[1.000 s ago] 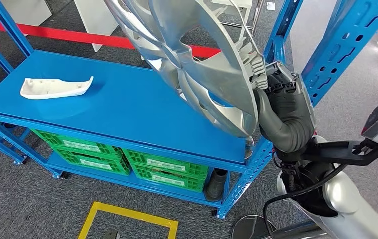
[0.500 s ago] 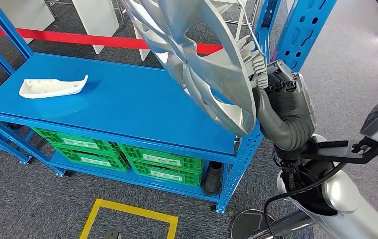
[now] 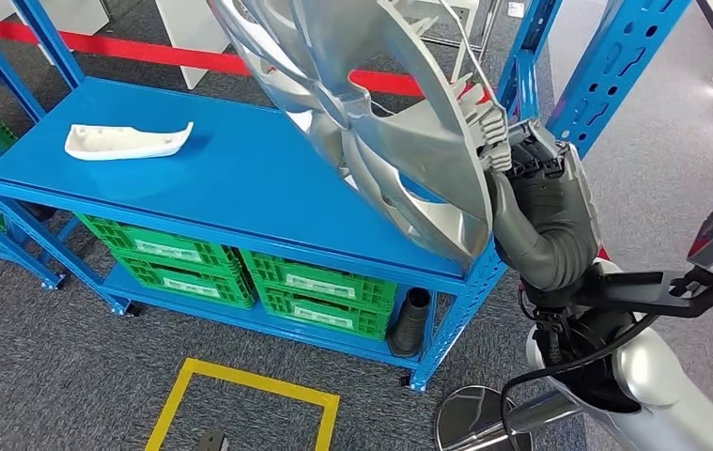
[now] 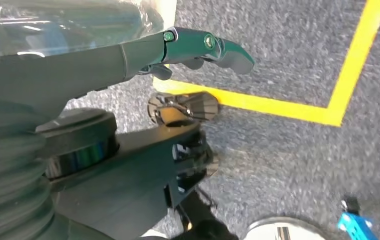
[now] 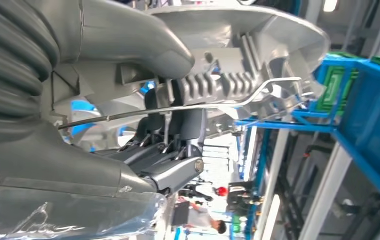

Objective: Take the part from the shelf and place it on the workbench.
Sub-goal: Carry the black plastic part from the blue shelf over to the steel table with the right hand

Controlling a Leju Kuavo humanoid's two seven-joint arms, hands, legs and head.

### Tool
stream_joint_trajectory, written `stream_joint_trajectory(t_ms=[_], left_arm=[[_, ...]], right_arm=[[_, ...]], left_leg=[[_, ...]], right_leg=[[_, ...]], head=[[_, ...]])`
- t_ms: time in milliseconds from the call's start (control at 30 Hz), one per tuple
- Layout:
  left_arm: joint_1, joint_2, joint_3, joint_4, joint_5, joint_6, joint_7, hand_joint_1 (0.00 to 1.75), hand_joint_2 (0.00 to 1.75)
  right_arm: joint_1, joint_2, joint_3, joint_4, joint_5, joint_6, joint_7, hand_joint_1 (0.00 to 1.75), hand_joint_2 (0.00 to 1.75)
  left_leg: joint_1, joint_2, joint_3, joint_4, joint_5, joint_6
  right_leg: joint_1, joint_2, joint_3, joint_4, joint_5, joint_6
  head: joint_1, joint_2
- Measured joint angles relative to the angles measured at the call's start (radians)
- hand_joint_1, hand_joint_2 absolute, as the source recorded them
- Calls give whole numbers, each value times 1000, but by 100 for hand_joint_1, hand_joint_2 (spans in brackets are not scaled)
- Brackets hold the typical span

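We hold the part (image 3: 371, 122), a big silver wheel cover, up high with our right hand (image 3: 521, 169). The hand grips it by the rim, and in the right wrist view the thumb (image 5: 142, 45) presses on 1 side of the ribbed edge while the dark fingers (image 5: 177, 125) wrap the other side. We think it is held by the rim because the cover is wide and thin, so the edge is the easy place to grab. It hangs tilted in the air above the right end of the blue shelf (image 3: 202, 178), touching nothing else, so it is off the shelf and not yet on a workbench.

Our left hand (image 4: 198, 47) hangs down over the grey floor (image 4: 288, 145) near a yellow line (image 4: 348, 65). Its fingers are stretched out and hold nothing.

A small white piece (image 3: 127, 141) lies at the far left of the shelf, well apart from the cover. Green crates (image 3: 240, 272) sit on the lower shelf. They have white labels, but the writing is too small for us to read.
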Motion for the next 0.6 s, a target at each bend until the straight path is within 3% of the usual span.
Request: stream_joint_trajectory(t_ms=[33, 67, 133, 200, 267, 333, 367, 433, 500, 533, 600], left_arm=[[0, 0, 0, 0, 0, 1, 0, 0, 175], [0, 0, 0, 0, 0, 1, 0, 0, 175], [0, 0, -1, 0, 2, 3, 0, 0, 175], [-1, -1, -2, 0, 3, 4, 0, 0, 175], [0, 0, -3, 0, 4, 6, 0, 0, 175], [1, 0, -5, 0, 6, 8, -1, 0, 175], [1, 0, -5, 0, 7, 9, -1, 0, 175], [1, 1, -6, 0, 8, 10, -3, 0, 175], [2, 2, -6, 1, 9, 11, -4, 0, 175], [2, 2, -6, 1, 9, 11, -4, 0, 175], [2, 3, -6, 1, 10, 11, -5, 0, 175]], right_arm=[[2, 0, 0, 0, 0, 0, 0, 175, 175], [3, 0, 0, 0, 0, -1, 0, 175, 175], [4, 0, -1, 0, 0, -2, 0, 175, 175], [4, 0, -4, -1, 0, -2, 0, 175, 175], [6, 0, -6, -1, 0, -2, 0, 175, 175], [7, 0, -7, 0, 0, -3, 0, 175, 175], [7, 0, -8, 0, 0, -2, 0, 175, 175], [9, 0, -9, 0, 0, -1, 0, 175, 175], [14, 0, -10, 0, 0, -1, 0, 175, 175], [16, 0, -10, 0, 0, -1, -1, 175, 175], [18, 0, -11, 0, 0, -1, -1, 175, 175]], left_leg=[[-1, 0, -6, 1, 4, -1], [-1, 0, -11, 4, 7, -2], [-2, -1, -20, 9, 11, -8], [-3, -1, -28, 13, 18, -19], [-3, -1, -32, 11, 28, -32], [-3, -2, -39, 24, 10, -44], [-2, -3, -49, 56, -19, -50], [2, -2, -84, 175, -98, -60], [5, -2, -109, 275, -139, -66], [6, -2, -102, 280, -132, -67], [7, -3, -44, 189, -80, -65]], right_leg=[[0, 0, 20, -15, 15, -1], [0, 0, 57, -66, 42, -3], [3, 0, 141, -205, 82, -12], [8, 0, 179, -280, 90, -22], [10, 0, 177, -290, 95, -33], [5, -3, 172, -297, 107, -47], [2, -5, 169, -301, 114, -53], [0, -8, 158, -296, 121, -60], [1, -10, 145, -286, 123, -61], [1, -10, 137, -279, 124, -61], [0, -10, 125, -266, 123, -59]], head=[[0, 0], [0, 0], [0, 0], [0, 0], [0, 0], [-2, 0], [-4, 0], [-8, 0], [-9, 0], [-9, 0], [-9, 0]])
